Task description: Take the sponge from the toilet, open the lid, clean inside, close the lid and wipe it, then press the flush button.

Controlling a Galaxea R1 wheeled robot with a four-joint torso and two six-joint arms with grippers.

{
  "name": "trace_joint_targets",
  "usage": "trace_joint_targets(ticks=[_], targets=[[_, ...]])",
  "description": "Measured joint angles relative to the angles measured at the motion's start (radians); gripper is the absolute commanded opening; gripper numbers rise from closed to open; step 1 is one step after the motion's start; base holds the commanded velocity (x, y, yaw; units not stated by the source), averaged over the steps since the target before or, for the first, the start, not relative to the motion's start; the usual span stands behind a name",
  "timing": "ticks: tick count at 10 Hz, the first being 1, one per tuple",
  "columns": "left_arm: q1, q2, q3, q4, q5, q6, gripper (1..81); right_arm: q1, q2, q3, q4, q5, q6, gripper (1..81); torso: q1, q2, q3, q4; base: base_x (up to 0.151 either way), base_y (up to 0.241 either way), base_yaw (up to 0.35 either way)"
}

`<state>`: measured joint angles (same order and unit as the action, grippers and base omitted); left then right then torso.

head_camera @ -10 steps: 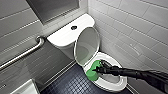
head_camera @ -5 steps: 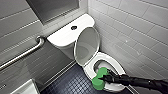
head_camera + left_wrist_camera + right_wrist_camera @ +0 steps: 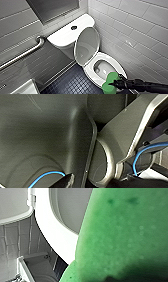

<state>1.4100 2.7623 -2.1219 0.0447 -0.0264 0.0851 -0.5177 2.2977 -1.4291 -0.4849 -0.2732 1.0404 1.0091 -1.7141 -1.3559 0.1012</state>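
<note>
The white toilet (image 3: 113, 65) stands in the corner with its lid (image 3: 87, 45) raised upright against the tank. The black flush button (image 3: 73, 27) sits in the middle of the tank top. My right gripper (image 3: 117, 84) comes in from the lower right, shut on the green sponge (image 3: 109, 80). The sponge rests at the front rim of the bowl, partly over the seat. In the right wrist view the sponge (image 3: 125, 238) looms large beside the toilet's white rim (image 3: 57, 238).
A metal grab bar (image 3: 25, 53) runs along the grey tiled wall on the left. A white container (image 3: 25, 88) stands at the lower left on the dark tiled floor (image 3: 72, 82). The white tiled wall (image 3: 140, 37) is close on the toilet's right.
My right gripper has drawn the sponge along the left side of the seat to its front rim, toward me. The lid has stayed up.
</note>
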Motion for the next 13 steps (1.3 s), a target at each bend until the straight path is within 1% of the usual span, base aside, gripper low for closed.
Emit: trace_joint_targets(ticks=[2, 5, 8, 9, 10, 11, 13], targets=[[0.000, 0.000, 0.004, 0.000, 0.000, 0.000, 81.1, -0.037, -0.109, 0.057, -0.013, 0.004, 0.000, 1.0, 0.000, 0.000, 0.000, 0.000, 0.000, 0.000, 0.000], [0.000, 0.000, 0.007, 0.000, 0.000, 0.000, 81.1, -0.114, -0.238, 0.131, -0.036, 0.010, -0.003, 1.0, 0.000, 0.000, 0.000, 0.000, 0.000, 0.000, 0.000], [0.000, 0.000, 0.007, 0.002, -0.001, 0.007, 81.1, -0.131, -0.358, 0.217, -0.041, -0.004, 0.000, 1.0, 0.000, 0.000, 0.000, 0.000, 0.000, 0.000, 0.000], [0.000, 0.001, 0.007, 0.005, -0.001, 0.008, 81.1, -0.130, -0.400, 0.279, -0.042, -0.007, 0.000, 1.0, 0.000, 0.000, 0.000, 0.000, 0.000, 0.000, 0.000], [0.000, 0.003, 0.007, 0.011, -0.003, 0.008, 81.1, -0.116, -0.414, 0.323, -0.044, -0.017, 0.000, 1.0, 0.000, 0.000, 0.000, 0.000, 0.000, 0.000, 0.000], [0.000, 0.005, 0.007, 0.012, -0.003, 0.008, 81.1, -0.071, -0.410, 0.349, -0.044, -0.026, 0.001, 1.0, 0.000, 0.000, 0.000, 0.000, 0.000, 0.000, 0.000], [0.000, 0.006, 0.007, 0.012, -0.005, 0.008, 81.1, 0.033, -0.364, 0.356, -0.045, -0.046, 0.024, 1.0, 0.000, 0.000, 0.000, 0.000, 0.000, 0.000, 0.000]])
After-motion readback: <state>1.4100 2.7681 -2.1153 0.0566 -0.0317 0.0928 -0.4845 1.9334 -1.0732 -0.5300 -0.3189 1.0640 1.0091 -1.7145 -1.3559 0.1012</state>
